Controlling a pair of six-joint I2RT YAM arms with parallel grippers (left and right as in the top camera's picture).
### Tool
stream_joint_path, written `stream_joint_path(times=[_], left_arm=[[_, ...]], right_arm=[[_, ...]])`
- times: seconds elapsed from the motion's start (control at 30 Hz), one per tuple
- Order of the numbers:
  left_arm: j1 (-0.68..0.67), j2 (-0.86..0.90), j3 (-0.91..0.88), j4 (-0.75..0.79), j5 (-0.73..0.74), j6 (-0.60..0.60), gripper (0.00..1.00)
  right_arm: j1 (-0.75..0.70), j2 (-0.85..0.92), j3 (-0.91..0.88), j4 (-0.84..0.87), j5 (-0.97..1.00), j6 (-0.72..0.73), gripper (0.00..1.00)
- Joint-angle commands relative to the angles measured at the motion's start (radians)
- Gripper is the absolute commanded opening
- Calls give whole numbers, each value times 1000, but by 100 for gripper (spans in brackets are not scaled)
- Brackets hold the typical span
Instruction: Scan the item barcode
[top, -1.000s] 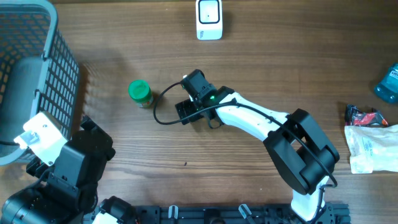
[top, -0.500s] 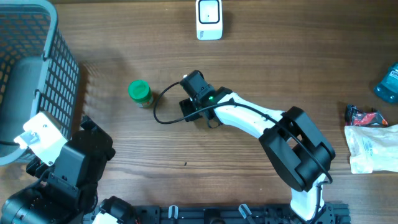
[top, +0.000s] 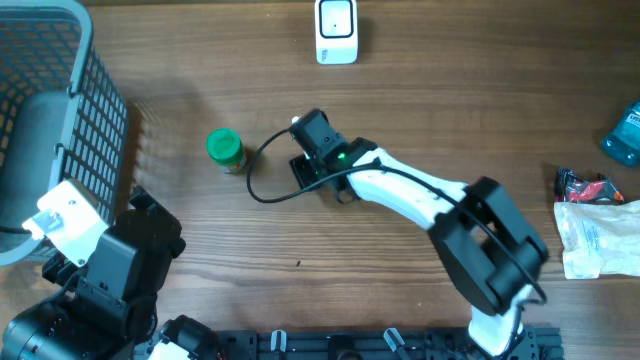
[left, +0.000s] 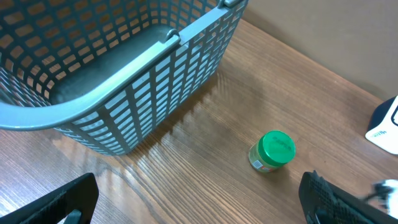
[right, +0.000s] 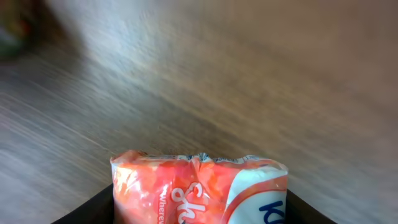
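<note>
While right jaws clamp an orange packet (right: 199, 186), left jaws apart, beside grey basket (left: 155, 93)

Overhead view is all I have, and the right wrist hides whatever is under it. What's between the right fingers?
Observer: An orange and white packet sits between the fingers of the right gripper. I cannot confirm a firm grip.
Operator: Does the green-lidded jar carry a label?
Observer: The left wrist view shows it upright with a pale label on its side. No barcode is readable.
Operator: And the left gripper?
Observer: Wide open, nothing between its fingers.
</note>
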Motion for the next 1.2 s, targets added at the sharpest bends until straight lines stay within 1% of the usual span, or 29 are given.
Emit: stream_joint_path(times=[0.0, 0.23, 0.4, 0.53, 0.7, 0.73, 0.77, 1.03, 1.17], left_arm=[[9, 3, 7, 0, -2, -16, 100], [9, 3, 7, 0, -2, -16, 100], [9, 3, 7, 0, -2, -16, 100], [9, 3, 7, 0, -2, -16, 100], [9, 3, 7, 0, -2, -16, 100], [9, 3, 7, 0, -2, -16, 100], [9, 3, 7, 0, -2, -16, 100], [9, 3, 7, 0, -2, -16, 100], [9, 3, 7, 0, -2, -16, 100]], right_arm=[[4, -165, 31, 4, 47, -27, 64], [4, -361, 31, 63, 31, -26, 63], [4, -420, 31, 145, 0, -21, 63], [4, -475, 31, 180, -87, 35, 59], [4, -550, 31, 190, -264, 15, 58], [4, -567, 31, 178, -314, -5, 58], [3, -595, 31, 158, -415, -63, 58], [0, -729, 31, 26, -867, -351, 59], [-38, -779, 31, 2, -1051, -432, 59]])
